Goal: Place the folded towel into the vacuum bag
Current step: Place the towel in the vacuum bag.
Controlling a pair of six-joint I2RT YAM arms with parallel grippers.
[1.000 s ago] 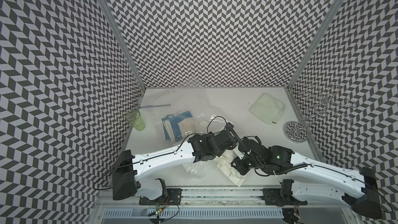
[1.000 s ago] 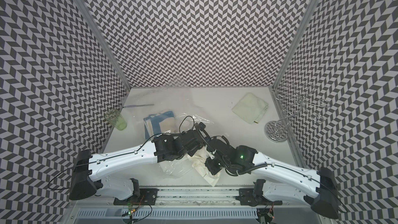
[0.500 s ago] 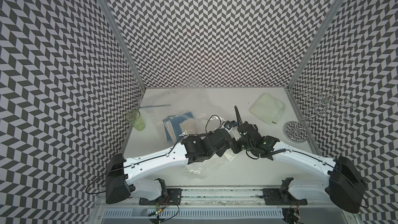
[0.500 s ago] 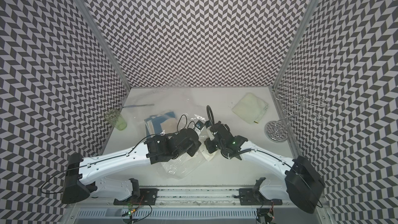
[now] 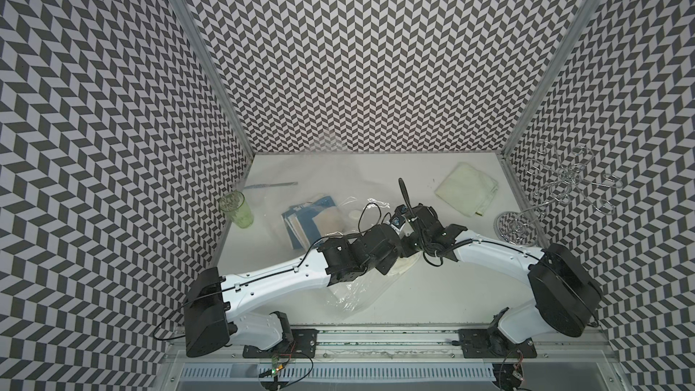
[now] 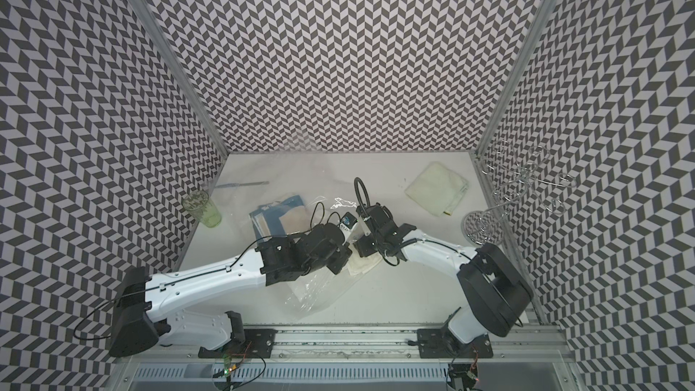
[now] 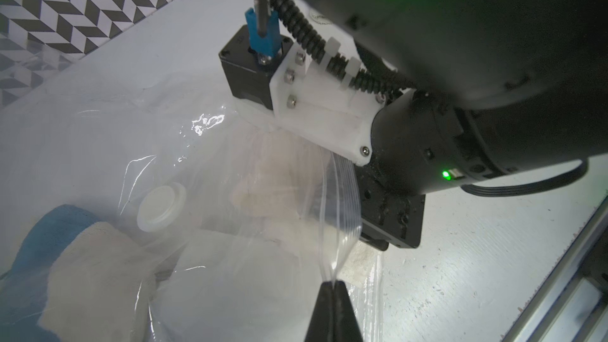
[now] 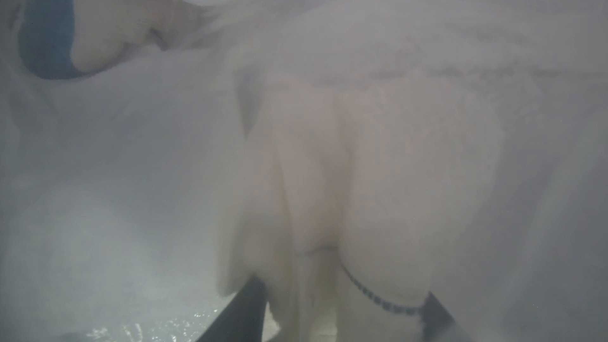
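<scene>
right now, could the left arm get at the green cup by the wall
Probably not yet: the left gripper is shut on the zip edge of the vacuum bag. The green cup stands alone on that arm's side, nothing tall between them, so it looks reachable once the bag is released.

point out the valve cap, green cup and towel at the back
valve cap (image 7: 161,207), left wrist view, disc centre
green cup (image 5: 237,209), in a top view, side wall
towel at the back (image 5: 466,189), in a top view, cloth centre

Black-white chevron walls (image 5: 357,50) at 9, 12, 3 o'clock. Aluminium corner posts (image 5: 202,58) between panels. White tabletop (image 5: 432,295), scuffed, evenly lit. Metal rail (image 5: 376,335) with slotted grille (image 5: 376,372) at 6 o'clock.
</scene>
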